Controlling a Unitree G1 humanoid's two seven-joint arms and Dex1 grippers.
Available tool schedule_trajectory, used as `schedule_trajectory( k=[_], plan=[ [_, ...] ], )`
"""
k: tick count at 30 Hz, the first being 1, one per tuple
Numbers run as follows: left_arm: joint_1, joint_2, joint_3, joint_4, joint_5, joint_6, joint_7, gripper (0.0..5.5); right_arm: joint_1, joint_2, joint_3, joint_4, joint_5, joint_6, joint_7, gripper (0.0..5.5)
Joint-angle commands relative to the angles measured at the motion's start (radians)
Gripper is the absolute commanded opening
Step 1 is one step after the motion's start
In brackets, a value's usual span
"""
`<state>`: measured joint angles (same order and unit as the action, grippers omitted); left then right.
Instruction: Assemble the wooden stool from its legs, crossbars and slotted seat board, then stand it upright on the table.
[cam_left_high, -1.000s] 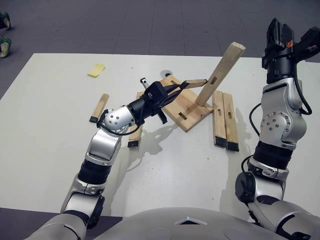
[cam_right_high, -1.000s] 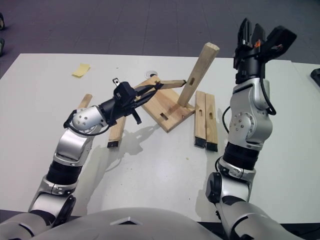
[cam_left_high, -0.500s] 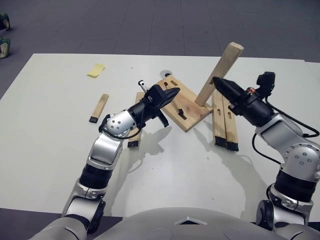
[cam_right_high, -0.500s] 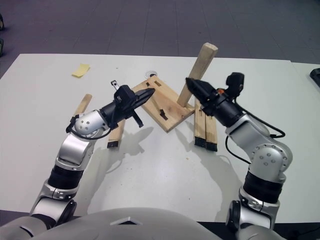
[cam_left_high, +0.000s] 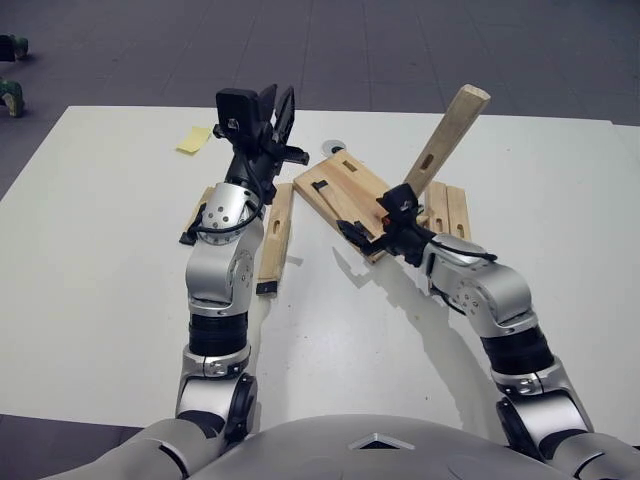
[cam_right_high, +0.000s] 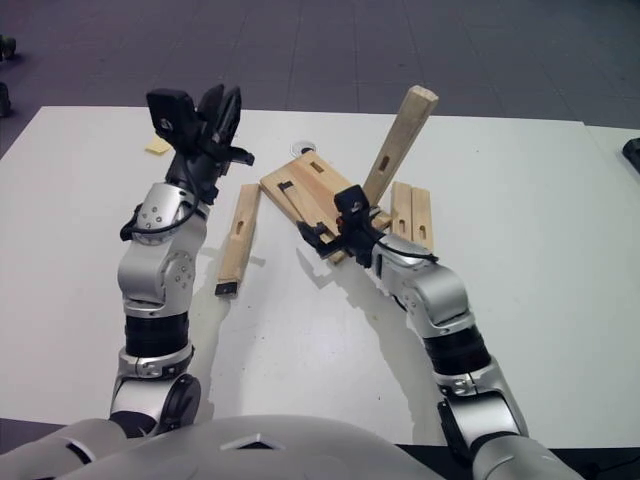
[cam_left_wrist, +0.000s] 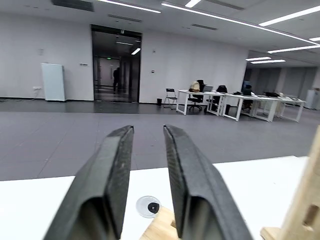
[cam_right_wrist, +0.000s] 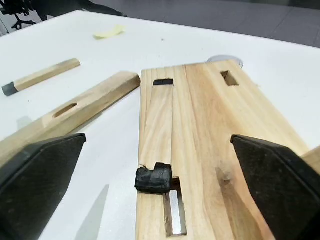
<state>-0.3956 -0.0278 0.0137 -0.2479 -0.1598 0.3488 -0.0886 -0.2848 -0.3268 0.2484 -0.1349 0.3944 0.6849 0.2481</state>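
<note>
Hovering right at the near 5 o'clock corner of the flat pale wooden slotted seat board (cam_left_high: 345, 188), the right gripper (cam_left_high: 368, 232) has its black fingers spread wide with nothing between them. A thin wooden crossbar with a black tip (cam_right_wrist: 155, 130) lies flat on the board.

Two pale wooden legs (cam_left_high: 448, 212) lie side by side at the board's 3 o'clock, and another slotted leg (cam_left_high: 275, 235) lies at its 9 o'clock. One more wooden leg (cam_left_high: 440, 140) stands tilted off the board's 3 o'clock edge, leaning toward 1 o'clock.

The left gripper (cam_left_high: 276, 105) is up in the air around 10 o'clock, fingers a little apart and empty. A small yellow paper note (cam_left_high: 193, 139) sits farther out on the white table (cam_left_high: 100, 250).
</note>
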Motion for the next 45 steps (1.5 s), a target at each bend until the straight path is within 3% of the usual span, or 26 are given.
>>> schedule_trajectory(
  k=[1, 6, 22, 30, 37, 41, 45],
  plan=[
    [-0.001, -0.011, -0.01, 0.024, 0.01, 0.012, 0.026, 1.9, -0.009, 0.048, 0.006, 0.086, -0.061, -0.036, -0.002, 5.4],
    [0.007, -0.025, -0.032, 0.039, 0.015, 0.013, 0.045, 2.66, -0.003, 0.07, 0.019, 0.123, -0.122, -0.057, 0.017, 4.84],
    [-0.005, 0.018, 0.009, 0.065, 0.031, 0.042, 0.081, 5.32, 0.032, 0.038, 0.085, 0.081, -0.235, 0.014, 0.118, 2.35],
    [-0.001, 0.032, 0.005, 0.077, 0.041, 0.055, 0.085, 5.4, 0.035, 0.029, 0.086, 0.05, -0.261, 0.033, 0.141, 1.32],
    [0.011, 0.048, 0.017, 0.087, 0.013, 0.077, 0.046, 5.4, 0.045, 0.027, 0.004, -0.036, -0.253, -0.086, 0.142, 1.32],
    [0.024, 0.133, 0.191, 0.007, -0.299, 0.201, -0.161, 5.4, 0.05, 0.0, -0.132, -0.175, -0.2, -0.211, 0.17, 1.32],
    [-0.102, 0.254, 0.441, 0.095, -0.801, 0.492, -0.26, 5.4, 0.042, -0.079, -0.187, -0.234, -0.213, -0.353, 0.237, 1.32]
  ],
)
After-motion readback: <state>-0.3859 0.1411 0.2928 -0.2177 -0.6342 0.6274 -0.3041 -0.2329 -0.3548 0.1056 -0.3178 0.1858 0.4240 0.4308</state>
